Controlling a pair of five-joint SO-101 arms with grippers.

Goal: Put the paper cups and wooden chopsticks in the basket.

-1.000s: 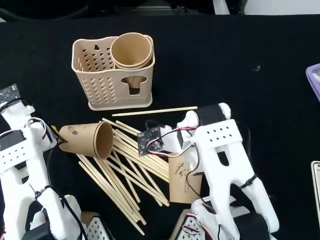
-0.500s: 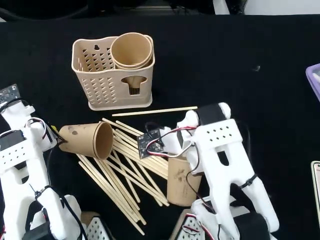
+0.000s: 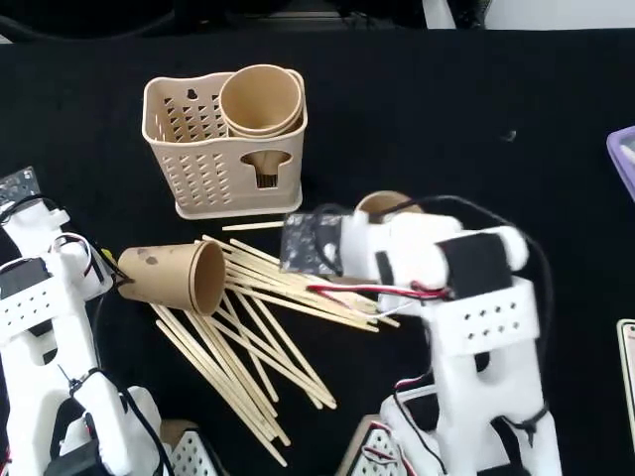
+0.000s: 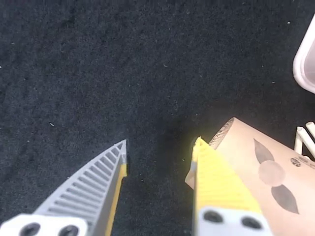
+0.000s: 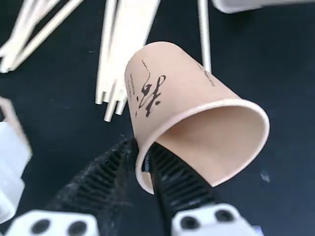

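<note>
**Paper cup pinched at the rim, basket close by**

Thin-walled and light, this paper cup crushes easily, so the rim is the spot. The right jaws are closed on it there, one finger inside, one outside, the cup tilted near the basket. That basket already holds stacked paper cups in one compartment. On the black worktop the wooden chopsticks lie scattered: stiff, slim, likely to roll, best taken mid-length. Left jaws stand apart, holding nothing, just beside the base of a second cup lying on its side.
</note>
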